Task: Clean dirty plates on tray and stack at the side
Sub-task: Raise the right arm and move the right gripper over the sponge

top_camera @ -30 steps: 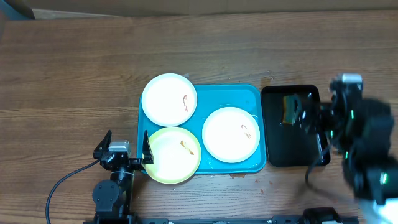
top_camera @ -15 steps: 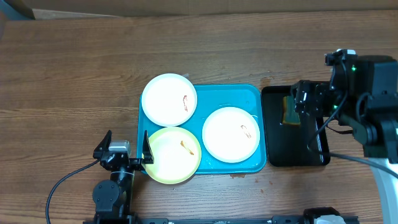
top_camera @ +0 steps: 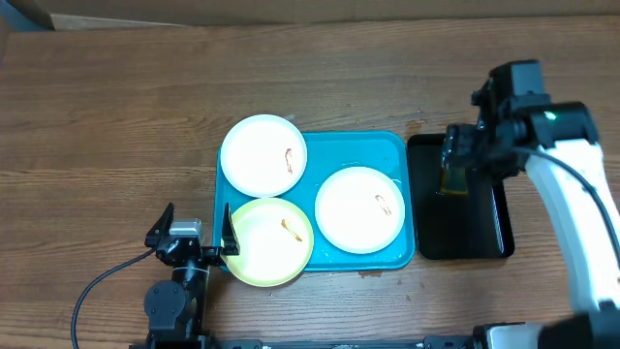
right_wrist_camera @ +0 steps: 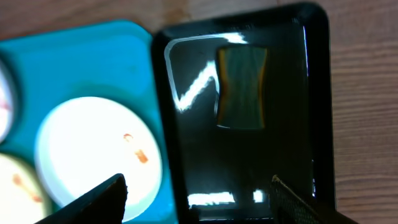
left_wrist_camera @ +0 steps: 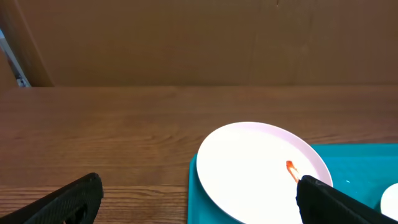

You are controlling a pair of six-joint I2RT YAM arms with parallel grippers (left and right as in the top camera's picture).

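Note:
Three plates lie on the turquoise tray [top_camera: 351,145]: a white one [top_camera: 263,155] at its far left corner, a white one [top_camera: 359,209] on the right, and a pale yellow one [top_camera: 270,241] at the near left. Each carries a small reddish smear. My left gripper [top_camera: 194,236] stands open at the tray's near left edge; its wrist view looks at the far white plate [left_wrist_camera: 255,168] between its fingertips [left_wrist_camera: 199,202]. My right gripper [top_camera: 461,153] hovers open above the black tray [top_camera: 455,228], over a sponge [right_wrist_camera: 241,87], with nothing between its fingers [right_wrist_camera: 93,202].
The narrow black tray [right_wrist_camera: 286,155] sits just right of the turquoise tray [right_wrist_camera: 74,62] and holds only the olive sponge [top_camera: 452,178] at its far end. Bare wooden table [top_camera: 116,116] surrounds both trays. A black cable [top_camera: 92,291] runs by the left arm's base.
My right arm has turned and come lower above the black tray's far end, over the sponge, and its jaws have narrowed slightly. The left arm and the plates have not moved.

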